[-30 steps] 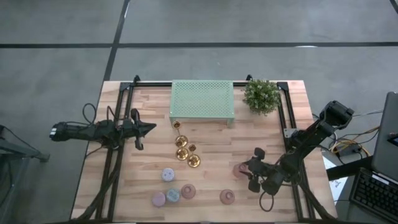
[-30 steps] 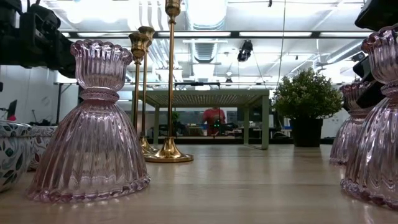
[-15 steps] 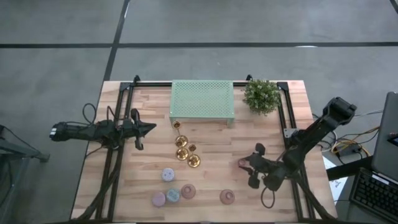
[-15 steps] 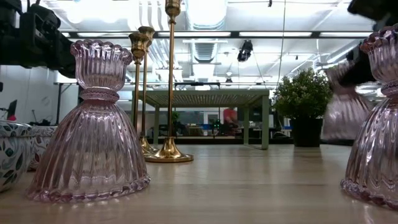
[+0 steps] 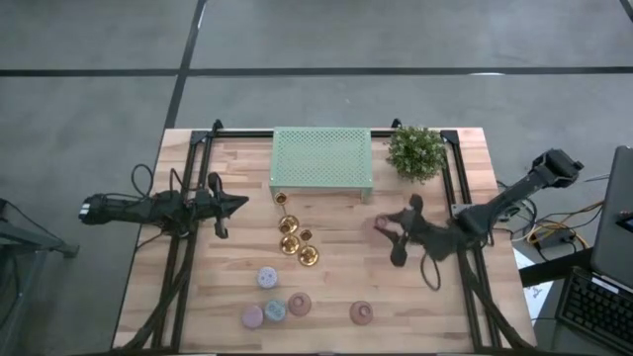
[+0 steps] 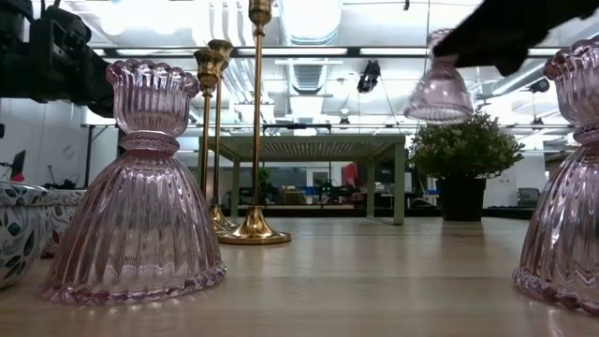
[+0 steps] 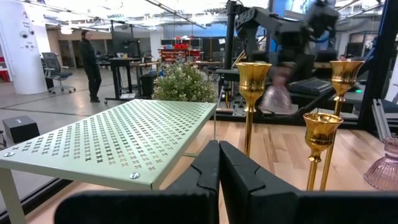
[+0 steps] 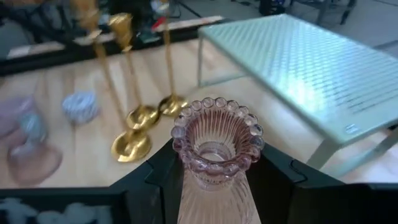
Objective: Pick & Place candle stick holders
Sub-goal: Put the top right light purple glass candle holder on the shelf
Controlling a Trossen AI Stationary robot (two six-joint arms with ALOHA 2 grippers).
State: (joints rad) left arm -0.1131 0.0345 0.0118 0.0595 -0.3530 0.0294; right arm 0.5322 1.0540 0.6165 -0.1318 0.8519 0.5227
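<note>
High view is showing the right gripper [image 5: 388,233] grasping a pink ribbed glass candle holder [image 5: 381,225] at four o'clock of the mint perforated stand [image 5: 321,158], airborne per low view; tilting risks slipping; left gripper [image 5: 237,203] is idling clenched at nine o'clock.

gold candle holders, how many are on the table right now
3, clustered mid-table in front of the green stand: one nearest it, one below that, one farthest forward. None seems hidden.
</note>
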